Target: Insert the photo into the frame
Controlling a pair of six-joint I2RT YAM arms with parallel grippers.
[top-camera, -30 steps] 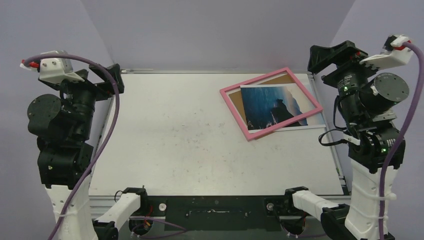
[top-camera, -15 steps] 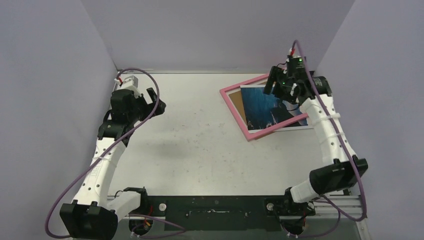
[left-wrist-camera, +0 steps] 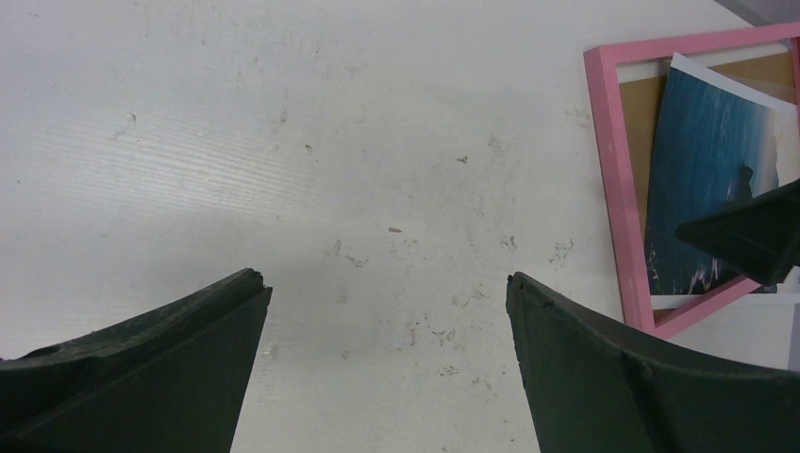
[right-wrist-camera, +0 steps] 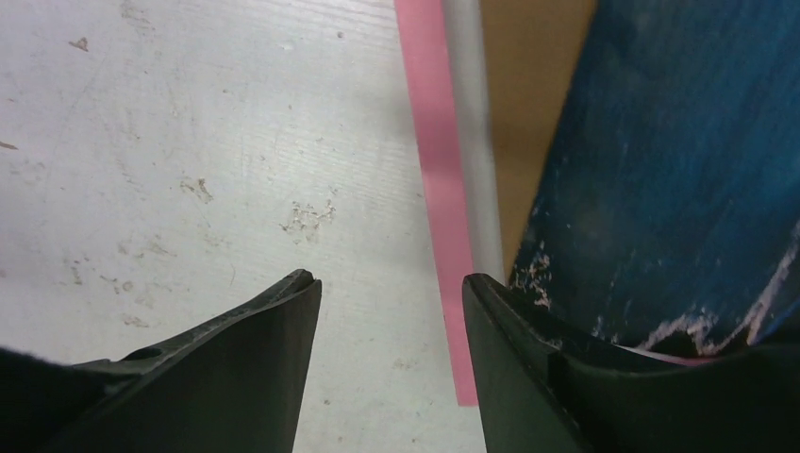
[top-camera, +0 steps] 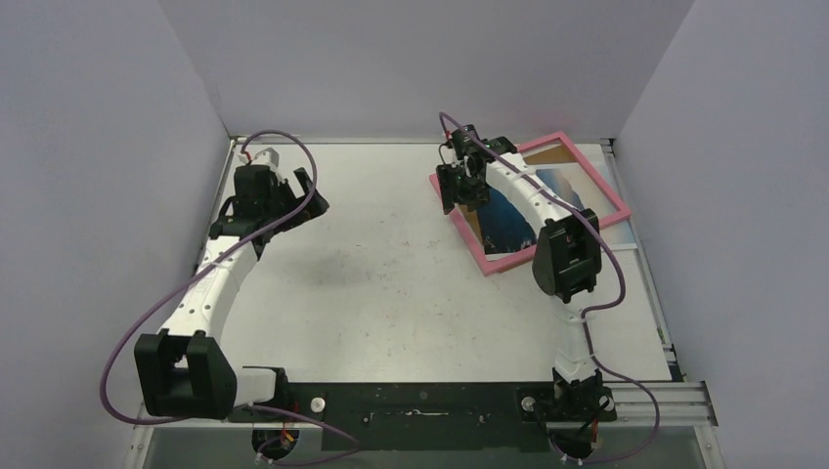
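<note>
- Pink frame [left-wrist-camera: 615, 179] was laid on the desk's [top-camera: 391, 254] far right, the photo [left-wrist-camera: 708, 151] crooked under it, poking out.
- Right fingers [right-wrist-camera: 387, 293] were held open, empty, over its left bar.
- Left fingers [left-wrist-camera: 382, 283] were spread wide, empty.

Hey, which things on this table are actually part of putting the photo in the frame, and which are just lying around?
For the job: frame, pink; photo, crooked, partly beneath it; brown backing board, showing inside the frame opening; right pincer, open at the frame's edge.
Just lying about: left pincer, open over the table.
</note>
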